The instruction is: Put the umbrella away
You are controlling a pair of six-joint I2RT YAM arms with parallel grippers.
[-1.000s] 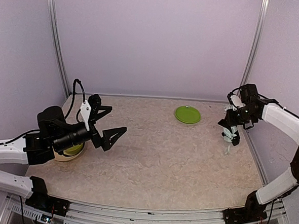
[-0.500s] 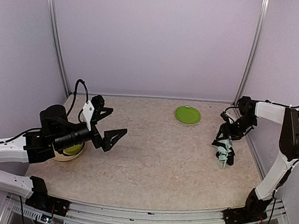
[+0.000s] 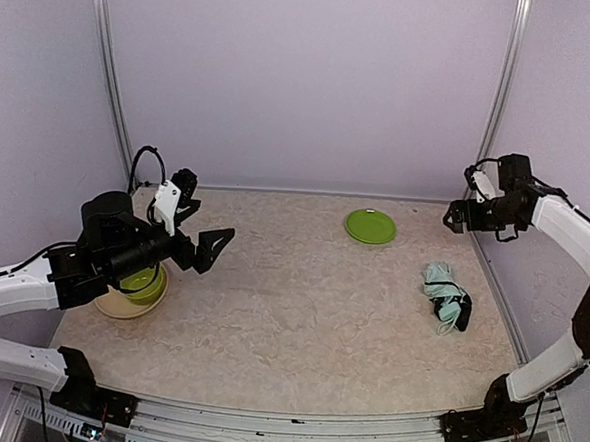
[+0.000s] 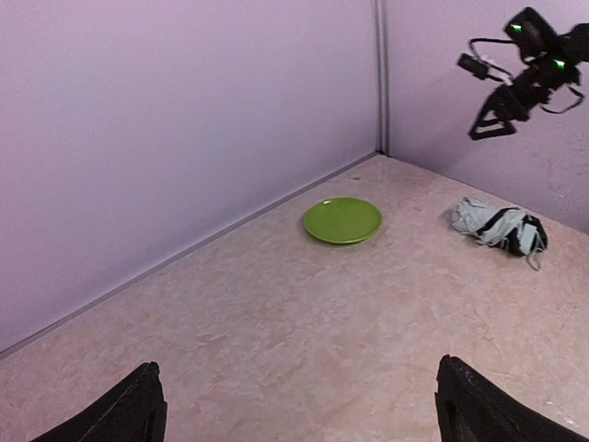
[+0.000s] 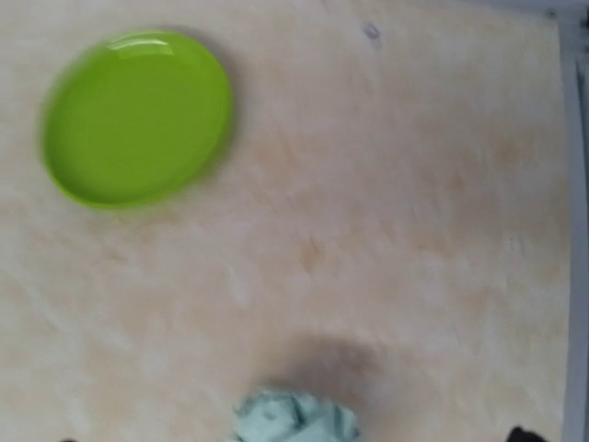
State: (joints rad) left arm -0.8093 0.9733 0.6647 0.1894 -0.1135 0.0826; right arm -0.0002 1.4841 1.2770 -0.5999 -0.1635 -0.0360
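Umbrella, place: the umbrella (image 3: 445,295) lies flat on the table (image 3: 298,331), on its right side near the right wall. Nothing touches it.
Umbrella, long axis: in the top view it runs on a slant, from far-left to near-right, more along the table's depth than across it.
Umbrella, ends: the far end is a loose bunch of pale mint fabric. Toward the near end there is black lining, then a small mint tip pointing at the near-right corner. This tip may be the handle, but it is too small to be sure.
Umbrella, fold: collapsed and crumpled, not rolled tight.
Umbrella, other views: the left wrist camera shows it (image 4: 497,226) lying crosswise at the right. The right wrist camera catches only its mint end (image 5: 294,419) at the bottom edge, blurred.
Right gripper: the right gripper (image 3: 456,218) hangs in the air above and beyond the umbrella, well apart from it. Its jaws are spread wide with nothing between them.
Left gripper: the left gripper (image 3: 207,224) is raised over the left side, jaws wide and empty, facing the far right corner.
Green plate: the green plate (image 3: 371,226) sits farther back, left of the umbrella and apart from it.
Green bowl: the green bowl (image 3: 143,282) rests on a beige dish (image 3: 119,306) under the left arm.
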